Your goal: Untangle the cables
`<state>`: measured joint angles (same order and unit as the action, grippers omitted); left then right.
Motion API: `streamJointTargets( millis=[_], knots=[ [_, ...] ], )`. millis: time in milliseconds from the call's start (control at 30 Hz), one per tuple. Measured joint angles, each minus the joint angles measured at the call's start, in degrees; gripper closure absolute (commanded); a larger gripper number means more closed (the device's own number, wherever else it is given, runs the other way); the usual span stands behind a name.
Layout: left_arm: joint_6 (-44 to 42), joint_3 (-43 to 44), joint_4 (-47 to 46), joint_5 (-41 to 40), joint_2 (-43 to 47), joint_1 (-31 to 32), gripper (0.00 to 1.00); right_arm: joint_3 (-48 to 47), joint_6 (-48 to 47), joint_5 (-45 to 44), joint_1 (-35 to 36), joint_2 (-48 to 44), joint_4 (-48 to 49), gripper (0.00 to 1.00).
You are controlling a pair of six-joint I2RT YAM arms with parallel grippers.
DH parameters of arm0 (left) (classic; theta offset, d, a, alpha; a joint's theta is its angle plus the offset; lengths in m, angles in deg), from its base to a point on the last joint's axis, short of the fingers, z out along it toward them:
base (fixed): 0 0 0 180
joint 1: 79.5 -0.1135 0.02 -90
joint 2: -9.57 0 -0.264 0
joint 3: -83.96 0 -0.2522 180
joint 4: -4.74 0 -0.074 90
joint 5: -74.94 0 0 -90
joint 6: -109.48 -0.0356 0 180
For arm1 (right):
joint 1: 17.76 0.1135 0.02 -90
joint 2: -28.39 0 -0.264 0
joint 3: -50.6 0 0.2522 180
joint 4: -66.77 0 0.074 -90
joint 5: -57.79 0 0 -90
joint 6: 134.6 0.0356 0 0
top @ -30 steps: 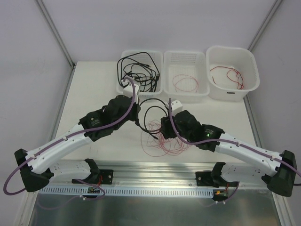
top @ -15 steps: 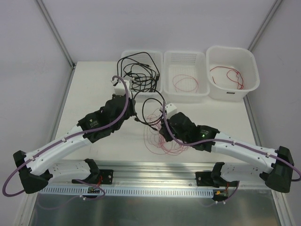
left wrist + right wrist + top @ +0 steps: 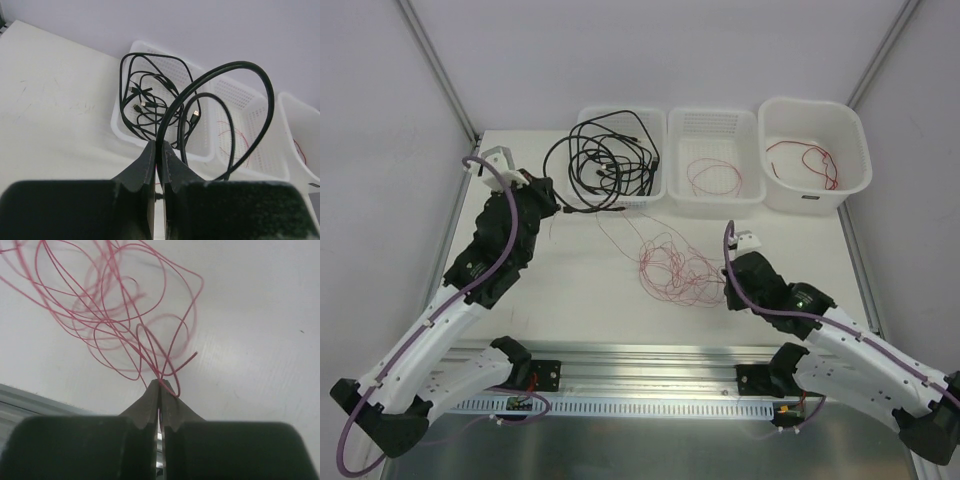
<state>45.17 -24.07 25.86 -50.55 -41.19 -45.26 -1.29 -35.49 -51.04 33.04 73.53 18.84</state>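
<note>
The left gripper (image 3: 159,150), jaws pinched together on a black cable (image 3: 240,63), holds its loop near the leftmost basket (image 3: 620,110). The right gripper (image 3: 160,386), equally clamped, grips the red wires (image 3: 141,326) heaped mid-bench (image 3: 570,275). The step in hand looks like pulling the two apart. Next, each probably goes into a basket.

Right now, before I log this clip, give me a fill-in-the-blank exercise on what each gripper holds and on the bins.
1. The left gripper is shut on a ____ cable.
2. The right gripper pinches a thin ____ wire.
3. Along the far edge of the table stand ____ white bins.

Missing words: black; red; three.
</note>
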Motion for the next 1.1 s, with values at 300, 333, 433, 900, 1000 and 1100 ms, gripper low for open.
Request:
streamJointTargets(
  millis=[300, 333, 433, 900, 1000, 1100],
  knots=[
    [-1.1, -5.9, -1.1, 11.6, 5.3, -0.2, 1.00, -4.8, -3.8, 9.6, -3.9, -4.0, -2.7, 0.37],
    [-1.0, -6.7, -0.9, 13.6, 5.0, -0.2, 1.00, -6.1, -4.3, 11.2, -3.8, -4.0, -2.1, 0.37],
    [-0.4, -7.9, -0.6, 19.3, 4.1, -0.2, 1.00, -10.1, -6.1, 16.8, -3.7, -4.1, 1.7, 0.37],
    [1.5, -7.5, 0.5, 32.6, 4.1, -0.2, 1.00, -13.8, -20.5, 30.8, -3.8, 13.8, 18.3, 0.35],
    [1.5, -7.1, 1.3, 33.6, 4.5, -0.2, 1.00, -13.8, -24.4, 32.3, -4.2, 15.0, 19.4, 0.34],
    [1.5, -6.8, 2.0, 34.8, 4.8, -0.2, 1.00, -13.9, -27.9, 33.4, -4.4, 16.3, 19.9, 0.39]
  ],
)
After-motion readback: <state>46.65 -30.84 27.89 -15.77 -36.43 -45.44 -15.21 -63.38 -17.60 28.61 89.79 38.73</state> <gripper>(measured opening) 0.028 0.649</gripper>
